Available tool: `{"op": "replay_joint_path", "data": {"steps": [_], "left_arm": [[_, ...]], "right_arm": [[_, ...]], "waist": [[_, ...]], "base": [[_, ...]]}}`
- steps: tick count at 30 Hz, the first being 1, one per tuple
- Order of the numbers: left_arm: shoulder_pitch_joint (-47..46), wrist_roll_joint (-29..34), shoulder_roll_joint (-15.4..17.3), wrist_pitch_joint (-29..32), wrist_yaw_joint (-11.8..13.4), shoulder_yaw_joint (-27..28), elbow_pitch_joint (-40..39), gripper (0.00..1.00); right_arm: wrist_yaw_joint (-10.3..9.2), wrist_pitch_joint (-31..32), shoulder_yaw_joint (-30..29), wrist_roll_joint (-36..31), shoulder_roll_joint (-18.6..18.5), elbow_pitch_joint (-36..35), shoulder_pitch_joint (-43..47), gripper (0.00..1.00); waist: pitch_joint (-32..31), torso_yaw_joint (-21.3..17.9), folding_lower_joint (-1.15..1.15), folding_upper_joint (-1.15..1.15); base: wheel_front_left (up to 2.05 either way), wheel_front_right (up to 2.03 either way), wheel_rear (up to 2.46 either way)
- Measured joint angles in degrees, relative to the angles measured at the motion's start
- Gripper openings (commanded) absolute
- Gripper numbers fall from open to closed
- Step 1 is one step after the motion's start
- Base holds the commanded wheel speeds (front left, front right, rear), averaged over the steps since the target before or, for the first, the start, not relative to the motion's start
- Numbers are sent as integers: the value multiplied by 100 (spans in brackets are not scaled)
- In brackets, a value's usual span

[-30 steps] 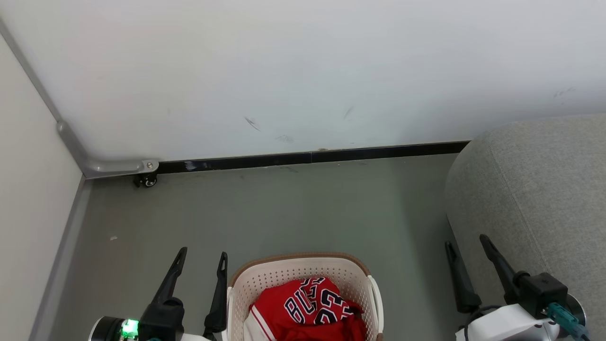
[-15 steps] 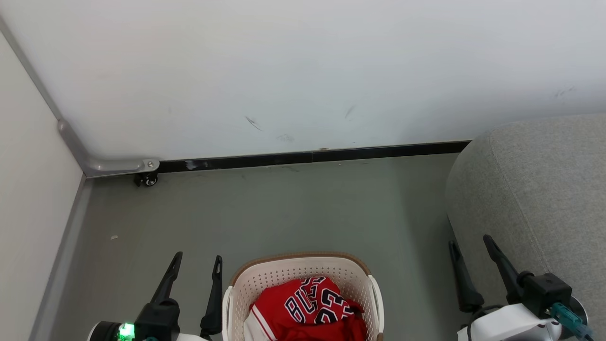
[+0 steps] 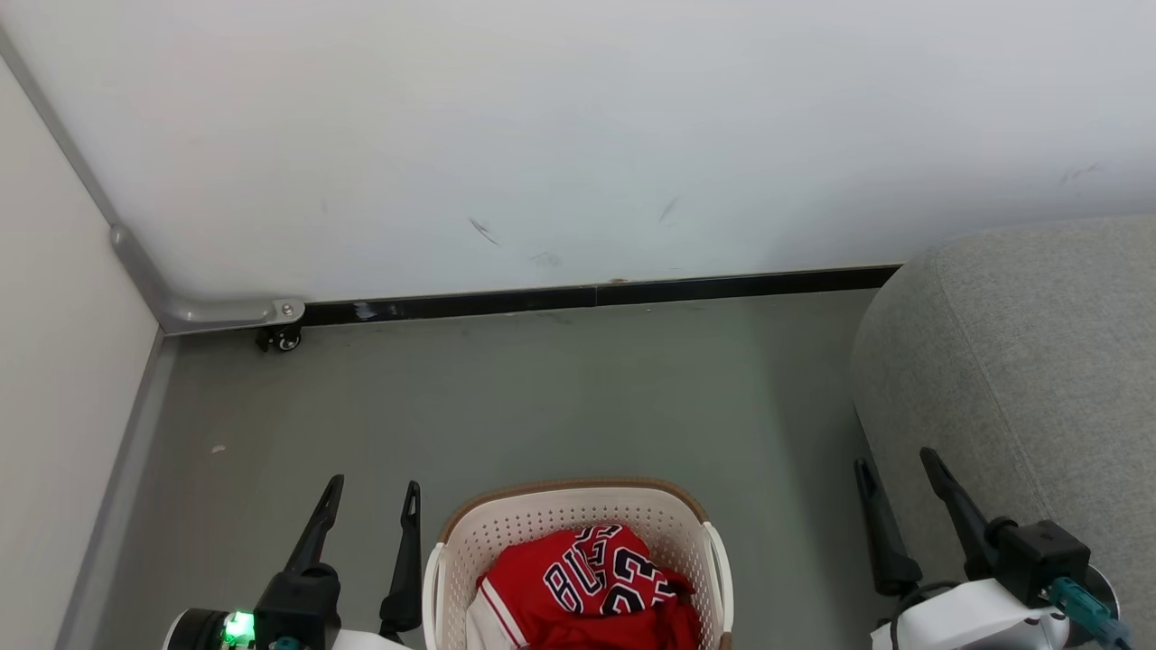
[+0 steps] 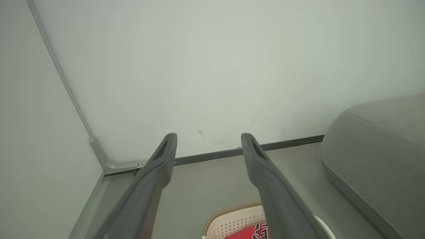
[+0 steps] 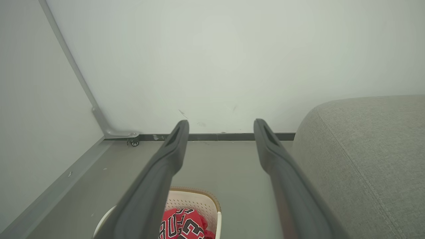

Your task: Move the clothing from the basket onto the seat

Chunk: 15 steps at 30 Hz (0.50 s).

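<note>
A: Status, left arm first?

B: The left end effector (image 3: 374, 487) is spread wide, fingers well apart, nothing between them. A green light (image 3: 239, 627) is lit at its wrist.

A: Right arm?

B: Same. The right end effector (image 3: 894, 459) is spread wide, nothing gripped. Both point toward the wall (image 3: 578, 135). Left tips hang over bare floor (image 3: 542, 397).

A: Where's the clothing (image 3: 587, 587) relative to them?

B: Between the two, back behind the fingertips, about level with the wrists. It lies in the basket (image 3: 542, 524) as a red heap. The number 23 and black-and-white lettering face up, with white trim at its left edge. Neither end effector touches it.

A: Basket spacing?

B: Just right of the left end effector. The inner finger runs beside the basket's left handle; can't tell if they touch. From the right end effector it's off to the left, with a strip of floor between. It stands upright on the floor.

A: And the seat (image 3: 1020, 361)?

B: Immediately right of the right end effector. In the head view the outer finger overlaps the seat's rounded edge; contact or not, can't tell. The right wrist view puts the seat right of both fingers and the basket low, partly behind the left finger.

A: Further out?

B: Ahead of both sets of tips: floor, then a black baseboard (image 3: 632, 293) and the wall. Far left of the left end effector is a side panel (image 3: 54, 361), with a small caster (image 3: 282, 340) at the corner.
</note>
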Motion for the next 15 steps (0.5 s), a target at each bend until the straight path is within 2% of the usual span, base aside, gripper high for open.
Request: {"op": "replay_joint_path", "data": {"steps": [15], "left_arm": [[-2,0,-9,0,0,3,31,100]], "right_arm": [[0,-41,60,0,0,10,0,100]], "waist": [[5,9,-1,0]], "base": [[0,0,0]]}}
